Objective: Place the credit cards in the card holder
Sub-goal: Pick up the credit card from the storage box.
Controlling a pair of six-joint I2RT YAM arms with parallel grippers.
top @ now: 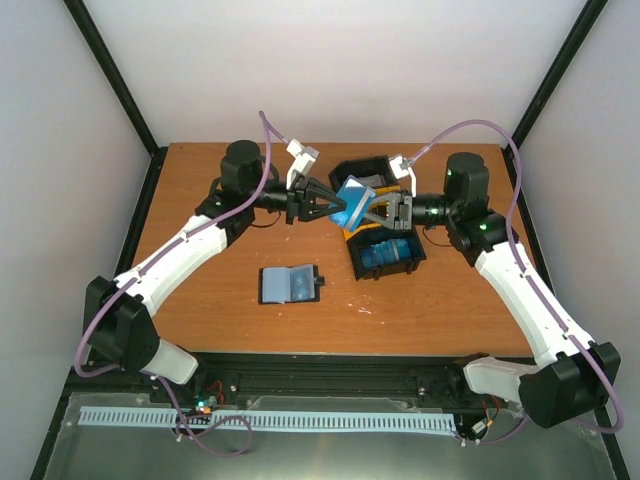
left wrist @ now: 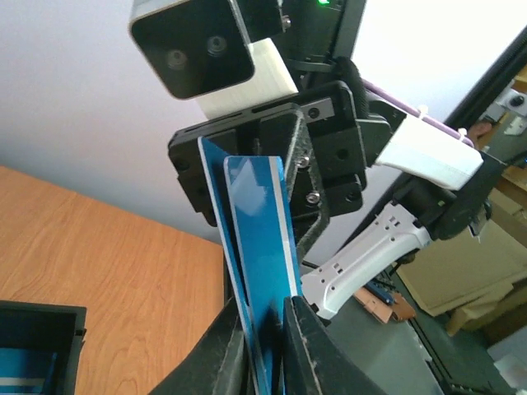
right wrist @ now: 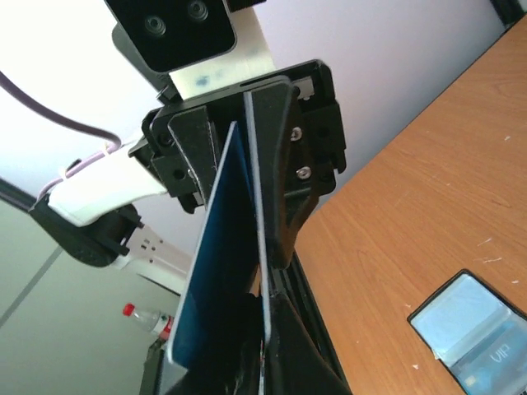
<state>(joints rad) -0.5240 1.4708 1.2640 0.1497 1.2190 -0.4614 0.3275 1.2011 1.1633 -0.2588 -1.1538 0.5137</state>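
Pinching the credit cards (top: 352, 198) above the desk's far half in my tight-closed right gripper (top: 372, 212), left gripper (top: 326, 207) narrow round them, gripping or not I cannot tell, I should free one side cleanly before lowering them to the card holder (top: 288, 284) toward the near edge.

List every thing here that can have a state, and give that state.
Cards: two, held up in the air.
Right fingers: shut on the cards.
Left fingers: around the cards' other end; grip unclear.
Holder: open, lying flat.
Tray: near compartment holds blue cards.
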